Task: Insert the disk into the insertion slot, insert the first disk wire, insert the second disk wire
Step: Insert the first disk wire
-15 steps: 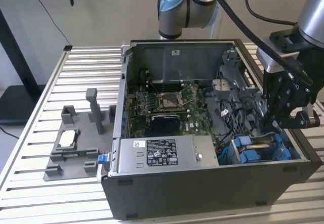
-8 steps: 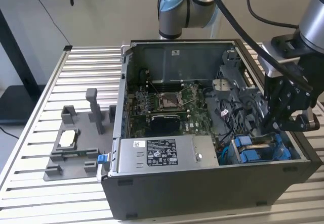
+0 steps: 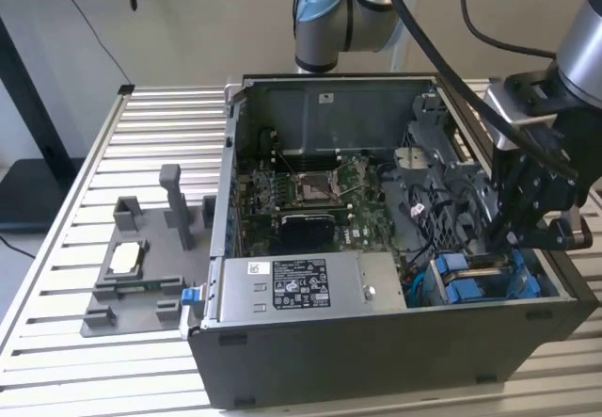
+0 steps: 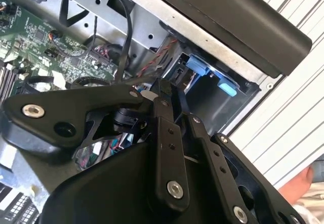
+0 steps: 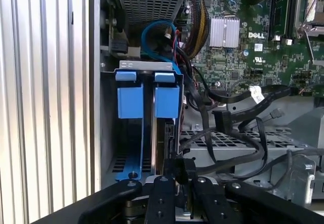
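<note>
- Fingers [image 5: 161,199] of the gripper [image 5: 183,169] drawn together, tips meeting in both wrist views; can't tell whether anything is pinched between them
- gripper tips sit at the open mouth of the insertion slot [image 5: 147,64], just off the near end of the disk [image 5: 168,138]
- disk stands edge-on inside the insertion slot, under the blue tab [image 5: 167,100] on the motherboard side
- second blue tab [image 5: 130,100] just beside it, over the neighbouring bay
- black cables [image 5: 238,95] loop loose just beside the slot, toward the motherboard [image 5: 243,47]
- blue cable [image 5: 152,29] curls just past the slot's far end
- exterior view: long grey box [image 3: 292,290] lies beside the slot along the case [image 3: 376,370] wall
- grey fixture [image 3: 141,266] well apart from the slot, outside the case on the slatted table [image 3: 169,125]
</note>
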You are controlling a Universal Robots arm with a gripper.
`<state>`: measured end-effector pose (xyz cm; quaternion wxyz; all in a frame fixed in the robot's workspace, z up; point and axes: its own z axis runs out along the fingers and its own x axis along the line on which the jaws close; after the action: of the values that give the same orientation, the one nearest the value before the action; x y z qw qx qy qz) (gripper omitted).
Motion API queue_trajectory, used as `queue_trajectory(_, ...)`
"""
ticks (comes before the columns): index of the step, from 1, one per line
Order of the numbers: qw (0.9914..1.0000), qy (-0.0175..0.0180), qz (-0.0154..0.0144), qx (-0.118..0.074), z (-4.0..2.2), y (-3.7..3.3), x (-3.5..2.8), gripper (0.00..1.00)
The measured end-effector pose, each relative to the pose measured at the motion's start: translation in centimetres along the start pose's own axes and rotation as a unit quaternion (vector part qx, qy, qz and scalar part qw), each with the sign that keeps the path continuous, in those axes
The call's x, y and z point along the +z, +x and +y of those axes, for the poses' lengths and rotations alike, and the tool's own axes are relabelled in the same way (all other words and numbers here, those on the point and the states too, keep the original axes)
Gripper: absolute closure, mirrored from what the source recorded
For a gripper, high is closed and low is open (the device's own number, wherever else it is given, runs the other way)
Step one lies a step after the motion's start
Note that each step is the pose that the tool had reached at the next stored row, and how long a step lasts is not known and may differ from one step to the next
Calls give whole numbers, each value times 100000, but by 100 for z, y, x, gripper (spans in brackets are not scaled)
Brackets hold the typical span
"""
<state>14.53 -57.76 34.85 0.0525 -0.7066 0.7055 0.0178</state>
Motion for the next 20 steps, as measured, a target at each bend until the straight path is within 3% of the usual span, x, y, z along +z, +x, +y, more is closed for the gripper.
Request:
queue_trajectory(9, 99973, 222, -45, 2303, -4, 26, 33, 81)
queue_trajectory(15, 99971, 19, -87, 2401, -62, 56, 39, 81)
queue_trajectory(20, 99971, 6, -146, 2406, -65, 55, 47, 81)
